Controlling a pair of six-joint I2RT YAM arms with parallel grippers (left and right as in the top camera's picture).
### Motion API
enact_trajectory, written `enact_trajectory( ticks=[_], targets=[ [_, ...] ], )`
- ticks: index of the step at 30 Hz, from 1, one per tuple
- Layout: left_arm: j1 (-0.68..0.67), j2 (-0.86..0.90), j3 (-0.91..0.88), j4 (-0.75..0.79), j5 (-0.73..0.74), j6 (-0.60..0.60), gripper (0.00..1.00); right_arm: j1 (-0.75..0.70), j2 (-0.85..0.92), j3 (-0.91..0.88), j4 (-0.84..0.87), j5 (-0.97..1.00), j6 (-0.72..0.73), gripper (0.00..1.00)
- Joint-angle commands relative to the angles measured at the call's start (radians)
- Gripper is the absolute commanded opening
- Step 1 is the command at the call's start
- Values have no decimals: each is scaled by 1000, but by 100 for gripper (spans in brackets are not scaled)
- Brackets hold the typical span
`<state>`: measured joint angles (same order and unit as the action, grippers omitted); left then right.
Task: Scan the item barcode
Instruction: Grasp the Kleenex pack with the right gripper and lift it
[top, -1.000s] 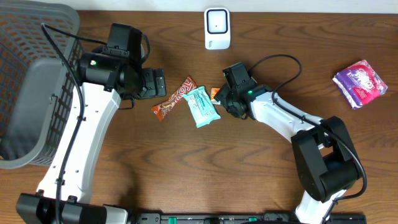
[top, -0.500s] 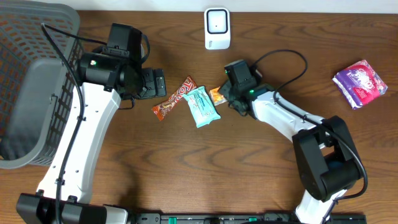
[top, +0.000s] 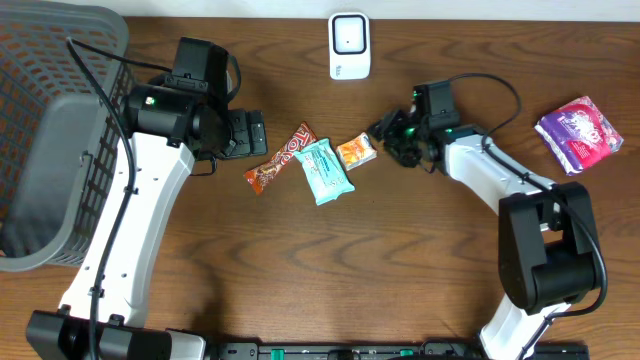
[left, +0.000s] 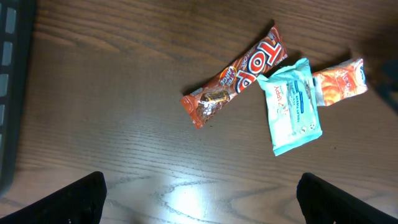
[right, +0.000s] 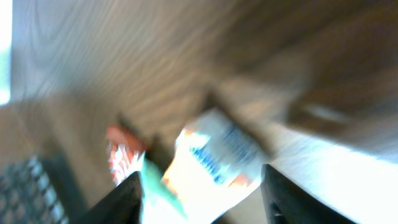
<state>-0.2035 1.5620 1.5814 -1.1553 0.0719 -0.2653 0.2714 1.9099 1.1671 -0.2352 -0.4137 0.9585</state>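
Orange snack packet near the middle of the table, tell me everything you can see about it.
The orange snack packet is a small, flat, glossy wrapper, orange with a paler end carrying blue print too small to read. It lies flat and slanted on the wooden table. One end touches the corner of the teal packet. The right gripper sits just off the other end, its fingers open and not holding the packet. The right wrist view is too blurred to add detail.

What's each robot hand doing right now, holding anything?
Left gripper: open, holding nothing.
Right gripper: open, holding nothing, though its wrist view is blurred.
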Motion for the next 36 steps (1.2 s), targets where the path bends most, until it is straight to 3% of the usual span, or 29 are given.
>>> enact_trajectory(
  ticks=[1,5,10,30,34,35,36],
  targets=[
    [4,2,-5,-4,-10,-5,98,45,-7,2,-34,-99,-2,72],
    [4,2,-5,-4,-10,-5,98,81,-7,-2,-101,18,82,72],
    [4,2,-5,-4,-9,-5,98,105,-6,-5,-96,92,166,60],
    [4,2,-5,-4,-10,-5,98,134,134,-5,-18,280,131,44],
    [4,2,-5,-4,-10,-5,98,117,145,-5,-14,269,67,17],
    [4,2,-5,-4,-10,-5,98,114,145,-5,-11,257,56,5],
    [4,2,-5,-4,-9,-5,98,109,145,-5,-8,243,49,1]
  ],
)
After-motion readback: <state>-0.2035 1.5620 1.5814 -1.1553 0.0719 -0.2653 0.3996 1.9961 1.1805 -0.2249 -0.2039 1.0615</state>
